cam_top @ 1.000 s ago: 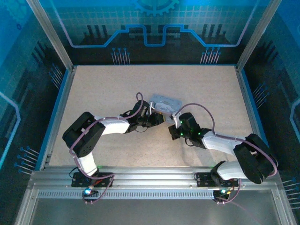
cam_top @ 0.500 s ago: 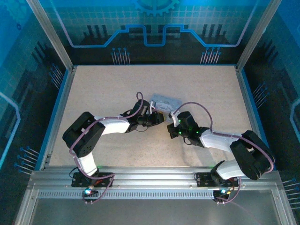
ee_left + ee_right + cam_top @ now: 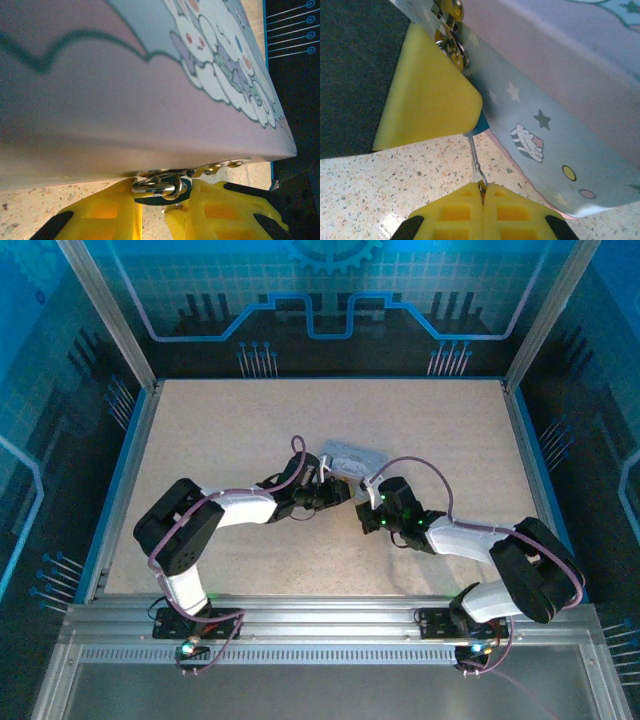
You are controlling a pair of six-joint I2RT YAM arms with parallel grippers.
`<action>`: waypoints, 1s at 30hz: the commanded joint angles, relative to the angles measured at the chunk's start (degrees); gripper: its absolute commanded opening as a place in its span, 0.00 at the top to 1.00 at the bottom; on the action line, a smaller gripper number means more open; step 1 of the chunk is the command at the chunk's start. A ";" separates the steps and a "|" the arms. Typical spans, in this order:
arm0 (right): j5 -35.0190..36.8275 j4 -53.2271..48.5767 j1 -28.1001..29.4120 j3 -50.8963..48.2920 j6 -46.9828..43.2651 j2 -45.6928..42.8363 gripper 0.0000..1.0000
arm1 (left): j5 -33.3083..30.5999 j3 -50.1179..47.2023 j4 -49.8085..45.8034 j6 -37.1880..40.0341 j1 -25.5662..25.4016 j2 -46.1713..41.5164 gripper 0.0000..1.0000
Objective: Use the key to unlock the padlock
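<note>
Two claws meet at the near edge of the tin box [image 3: 352, 454], which lies on the bench [image 3: 230, 430] at the middle of the overhead picture. The left claw [image 3: 162, 196] is closed most of the way. Its yellow fingers [image 3: 107, 215] pinch the padlock [image 3: 159, 198] by its dark body at the bottom centre of its own camera's picture. The silvery shackle [image 3: 156, 187] sits just above, hooked at the box's clasp [image 3: 220, 166] under the lid's edge. The right claw [image 3: 482, 191] is fully shut on the key [image 3: 475, 156], a thin metal sliver. It runs from the bottom centre of that picture up to the padlock's bluish body, which peeks from behind the left claw's yellow wedge. Whether the tip is seated in the keyhole I cannot tell, since the wedge's corner covers the spot.

The padlock looks small, light and hard, and it would likely swing loosely from the clasp unless braced. A grip across the flat sides of the body, leaving the keyhole end bare, seems right. The key is probably stiff, yet thin enough to twist or slip out of smooth pads. Holding it at its broad end, close to the lock, should give the turn most bite. Both are hard, so a steady squeeze matters more than force.
</note>
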 commanded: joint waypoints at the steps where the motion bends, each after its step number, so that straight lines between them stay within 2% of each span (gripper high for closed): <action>1: 1.69 1.24 0.09 0.77 -0.25 -0.80 1.00 | 2.18 1.62 0.52 -0.97 -0.53 -1.48 0.84; 30: -0.84 8.25 -1.18 -0.29 0.74 -0.93 1.00 | 2.49 1.27 0.95 -1.53 -0.71 -1.66 0.84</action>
